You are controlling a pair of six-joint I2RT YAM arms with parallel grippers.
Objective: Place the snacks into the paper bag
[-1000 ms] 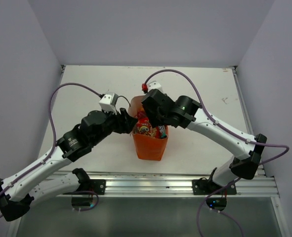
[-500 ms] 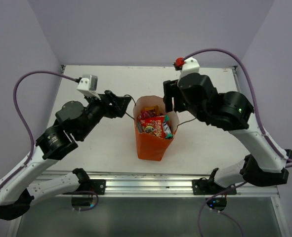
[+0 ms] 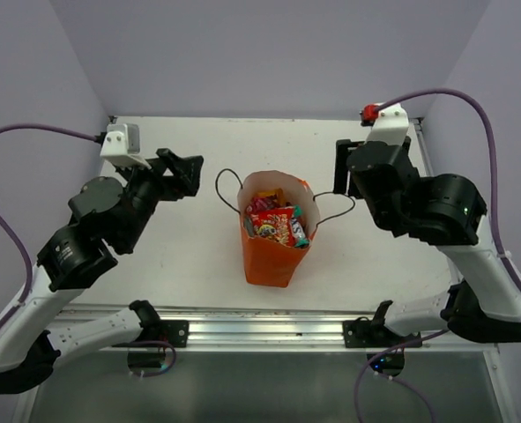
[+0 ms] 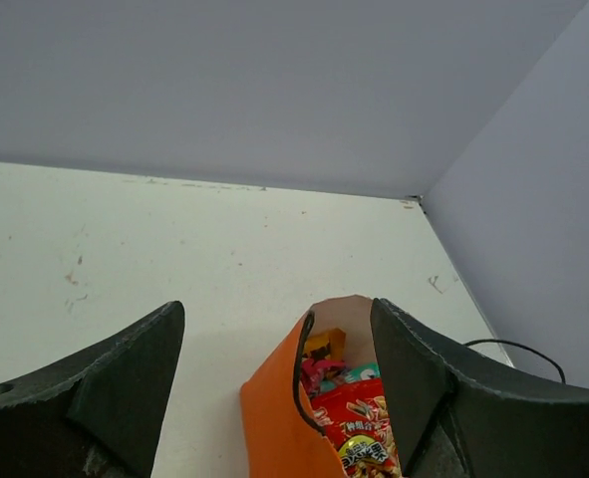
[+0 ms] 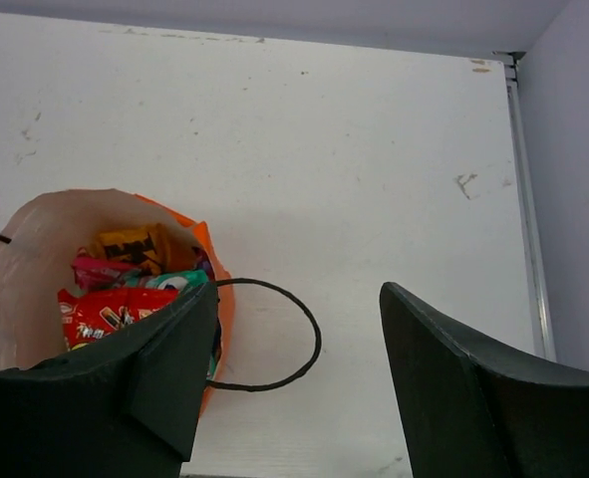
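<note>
1. Claws first, from the top view. The left gripper is spread wide with nothing in it. It sits at about 10 o'clock from the paper bag, well apart from it. The right gripper is spread and empty too, at about 2 o'clock from the bag and not touching it. The bag stands upright near the middle of the table with its mouth open. The snacks are all stuffed inside, with red, pink, teal and yellow packets showing at the top. One cord handle loops out toward 10 o'clock and the second cord handle flops toward 3 o'clock.

2. Left wrist view: both dark fingers are far apart with nothing gripped. The bag shows at 6 o'clock of the frame, in the gap between them but farther off, untouched. The snacks peek out of it, mostly a red packet, with yellow and pink behind.

3. Right wrist view: the fingers are wide apart again and empty. The bag is at 8 o'clock, partly hidden behind one finger, pale inside showing. The snacks sit inside it. A cord handle sticks out from the bag's rim at 6 o'clock.
</note>
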